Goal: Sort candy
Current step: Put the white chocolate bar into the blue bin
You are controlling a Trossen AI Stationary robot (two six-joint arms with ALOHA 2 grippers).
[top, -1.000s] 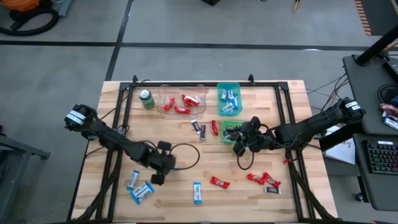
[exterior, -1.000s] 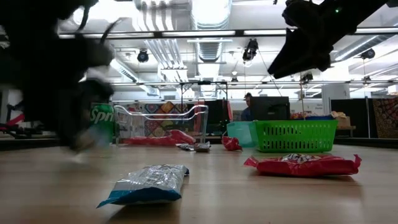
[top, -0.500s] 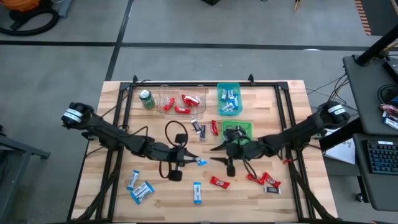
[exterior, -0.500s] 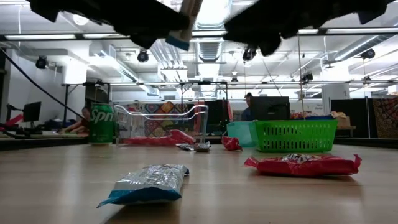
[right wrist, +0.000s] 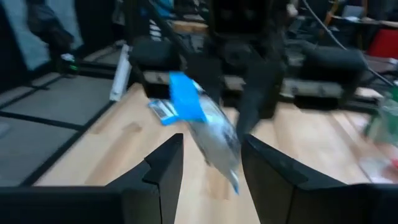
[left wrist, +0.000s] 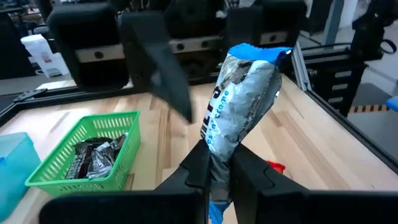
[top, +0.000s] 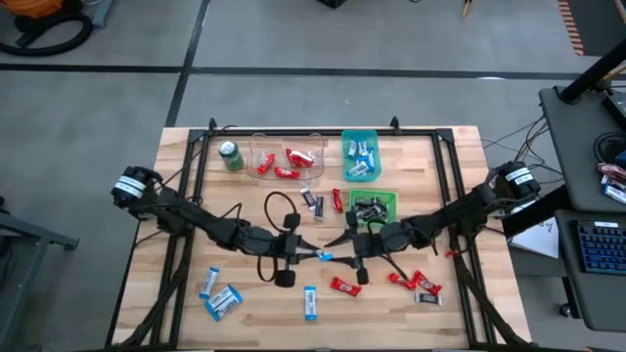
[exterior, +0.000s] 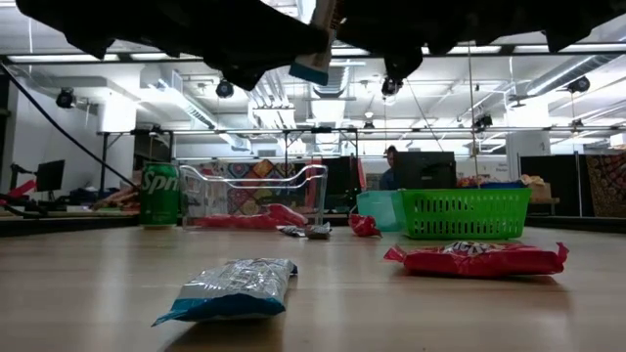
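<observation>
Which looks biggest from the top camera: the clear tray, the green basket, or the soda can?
1. clear tray
2. green basket
3. soda can
The tray looks about twice as big as the basket; the can is clearly smallest.

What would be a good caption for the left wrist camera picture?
Left pincer holds a blue-and-white candy bar upright above the table, facing the right arm, green basket of dark candies alongside.

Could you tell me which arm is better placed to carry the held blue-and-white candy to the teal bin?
Right: its open gripper faces the blue-and-white candy that the left gripper holds, and the teal bin lies on its side.
</observation>
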